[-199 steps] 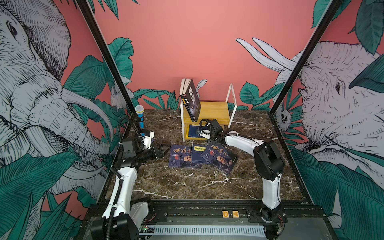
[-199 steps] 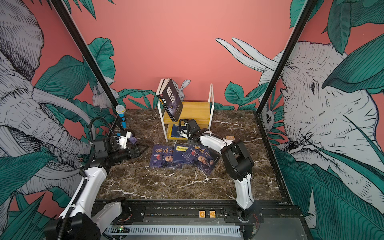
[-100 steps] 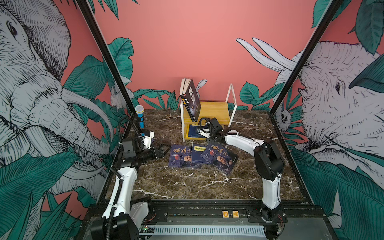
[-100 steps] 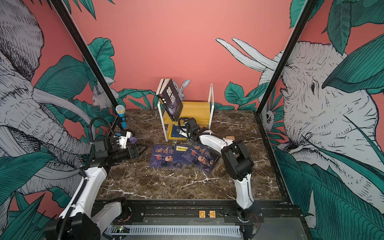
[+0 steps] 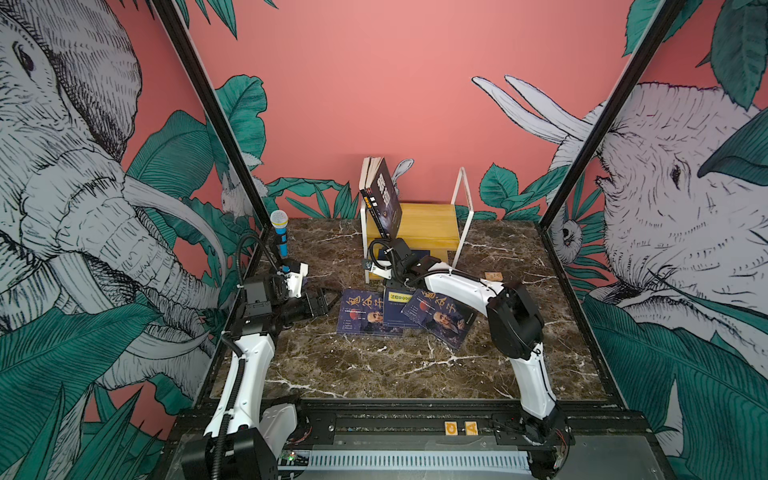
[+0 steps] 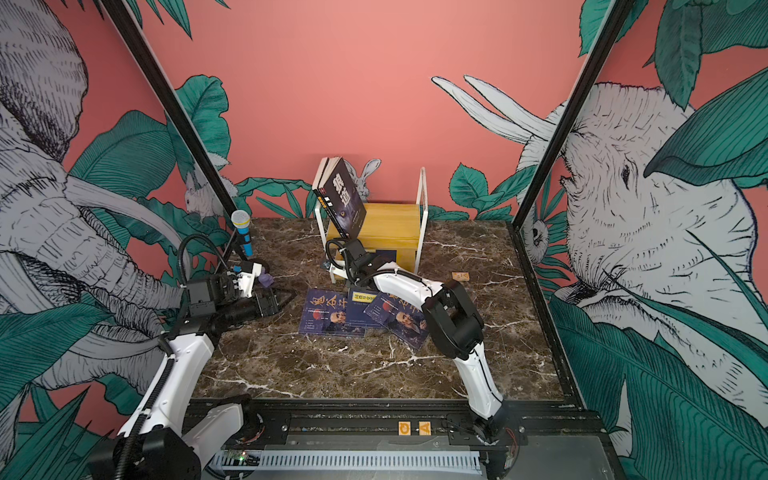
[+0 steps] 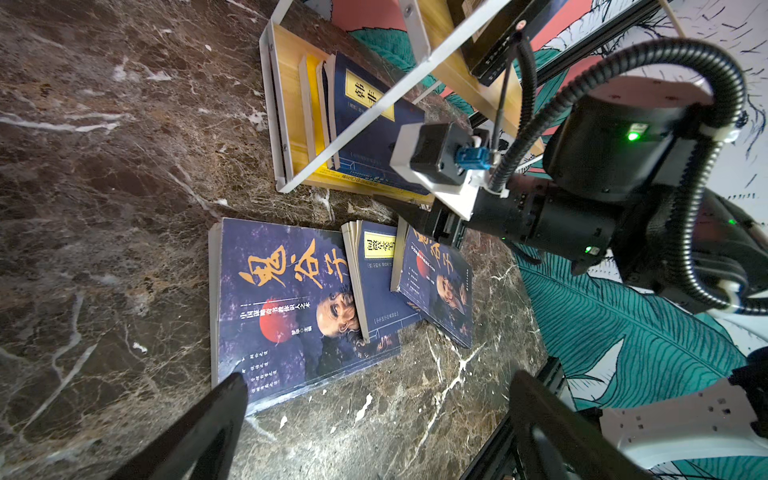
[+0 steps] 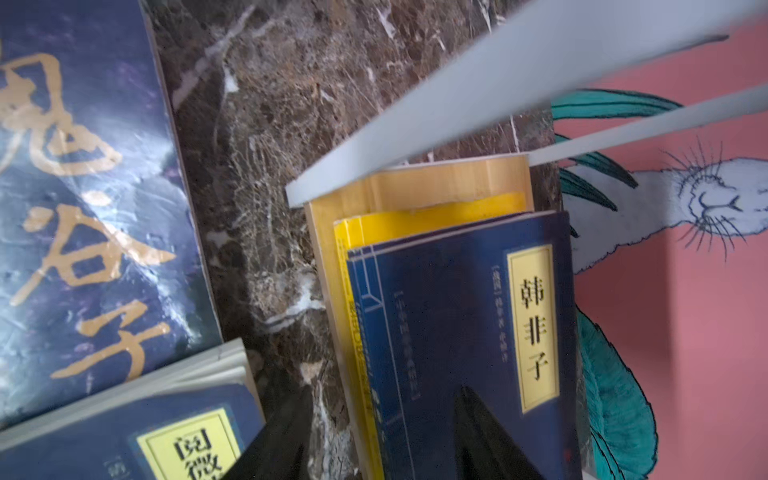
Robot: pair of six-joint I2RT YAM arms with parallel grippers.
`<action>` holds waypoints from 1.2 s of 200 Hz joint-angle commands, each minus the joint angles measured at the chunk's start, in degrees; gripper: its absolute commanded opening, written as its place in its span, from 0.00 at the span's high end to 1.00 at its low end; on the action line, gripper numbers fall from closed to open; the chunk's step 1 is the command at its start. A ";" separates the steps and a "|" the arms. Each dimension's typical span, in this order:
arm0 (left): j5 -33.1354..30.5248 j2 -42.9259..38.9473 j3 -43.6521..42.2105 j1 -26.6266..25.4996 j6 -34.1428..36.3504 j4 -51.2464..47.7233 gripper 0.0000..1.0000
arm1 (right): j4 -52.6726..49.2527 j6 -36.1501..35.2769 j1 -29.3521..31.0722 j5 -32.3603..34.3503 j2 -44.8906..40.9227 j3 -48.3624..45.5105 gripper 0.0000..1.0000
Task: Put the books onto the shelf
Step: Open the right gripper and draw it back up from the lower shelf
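The shelf (image 5: pixel 430 220) (image 6: pixel 390 224) stands at the back of the table. A black book with white characters (image 5: pixel 385 199) leans on its top board. A navy book with a yellow label (image 8: pixel 457 332) (image 7: pixel 370 137) lies flat on the lower board. My right gripper (image 8: pixel 385 390) is open at that board's front edge, one finger over the navy cover and the other over the table. Three books lie on the marble: a navy one with gold calligraphy (image 5: pixel 360 311), a yellow-label one (image 5: pixel 397 307), and another with gold calligraphy (image 5: pixel 444 318). My left gripper (image 5: pixel 330 296) (image 7: pixel 374 399) is open beside them.
A yellow book (image 8: pixel 415 220) lies under the navy one on the lower board. Another book (image 5: pixel 368 183) leans behind the black one. A blue microphone (image 5: pixel 279 232) stands at the back left. A small wooden block (image 5: pixel 493 275) lies right of the shelf.
The right wrist has shifted slightly at the shelf's lower board. The left arm and the three books on the table have stayed where they were.
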 commanded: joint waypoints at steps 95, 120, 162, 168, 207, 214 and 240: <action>1.03 -1.50 0.52 0.32 0.08 0.47 0.01 | 5.22 0.16 0.48 2.67 5.31 4.44 0.51; 1.15 -1.37 0.82 0.56 0.21 -0.24 0.01 | 5.20 0.25 0.46 3.19 5.75 4.91 0.53; 1.05 -1.56 0.73 0.57 0.29 -0.22 0.01 | 5.22 0.29 0.37 3.29 5.87 5.18 0.57; 1.13 -1.44 0.77 0.39 0.20 -0.24 0.01 | 5.10 0.42 0.36 3.05 5.89 5.18 0.57; 1.08 -1.58 0.67 0.50 0.16 0.04 0.01 | 5.21 0.01 0.28 3.41 5.84 5.35 0.59; 1.10 -1.44 0.69 0.48 0.07 0.01 0.01 | 5.12 0.01 0.27 3.33 5.85 5.37 0.59; 1.16 -1.53 0.53 0.53 -0.02 0.29 0.01 | 5.24 -0.14 0.27 3.30 5.86 5.35 0.59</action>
